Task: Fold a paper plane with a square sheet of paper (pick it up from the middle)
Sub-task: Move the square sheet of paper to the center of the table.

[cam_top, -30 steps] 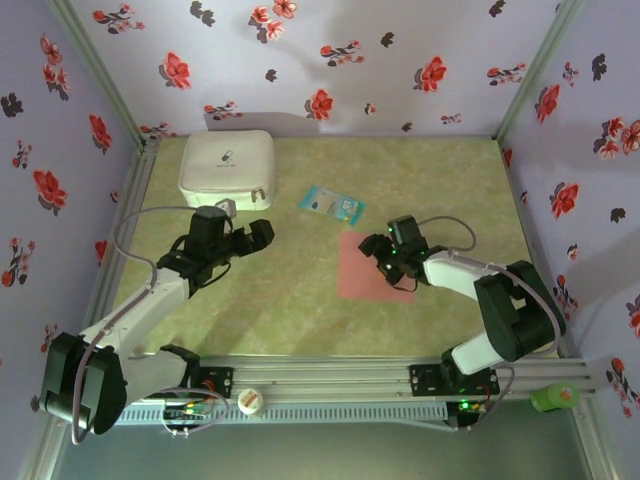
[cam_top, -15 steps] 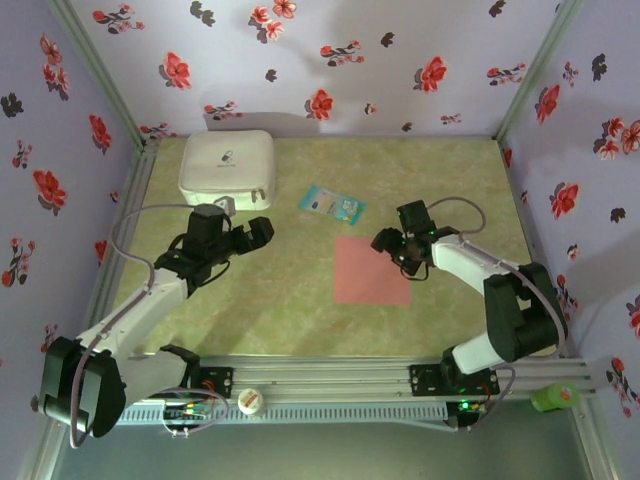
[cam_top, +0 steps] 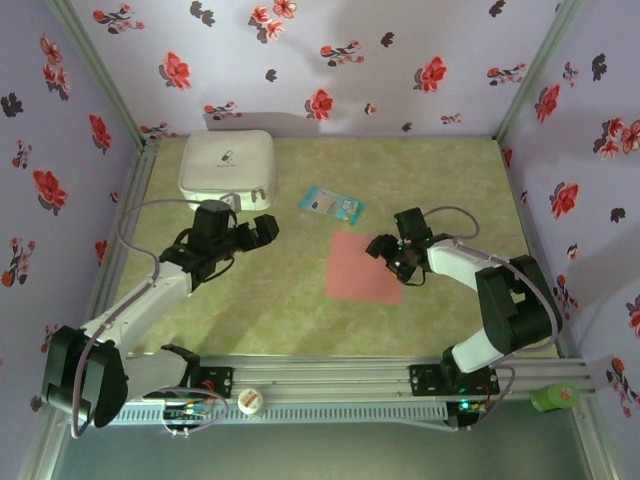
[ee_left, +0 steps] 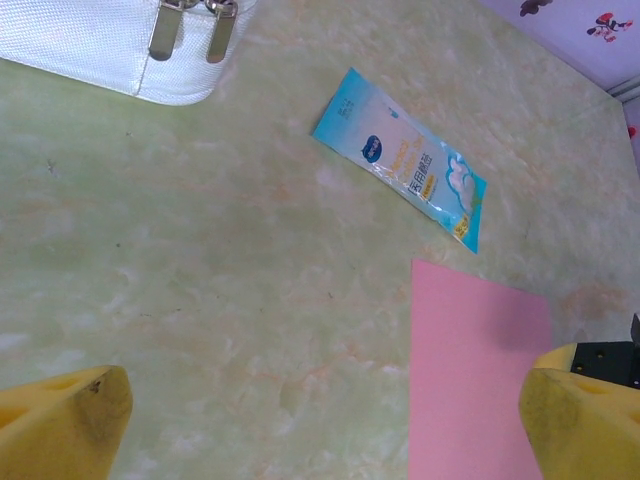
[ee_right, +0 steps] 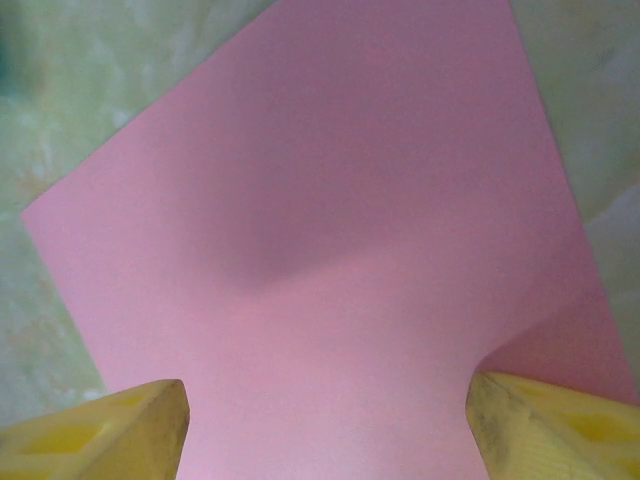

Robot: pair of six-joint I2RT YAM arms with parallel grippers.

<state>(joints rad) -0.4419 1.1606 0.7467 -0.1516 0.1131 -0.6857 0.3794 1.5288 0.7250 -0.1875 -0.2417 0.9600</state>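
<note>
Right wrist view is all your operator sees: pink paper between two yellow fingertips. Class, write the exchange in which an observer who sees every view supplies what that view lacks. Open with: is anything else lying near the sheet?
Observer: Yes. A light-blue packet lies apart from the square sheet of paper, just beyond its far left corner.
Operator: Anything bigger?
Observer: A white case sits at the far left of the table.
Operator: Where is the other arm?
Observer: The left arm reaches over bare table to the left of the sheet, its jaws wide open and holding nothing.
</note>
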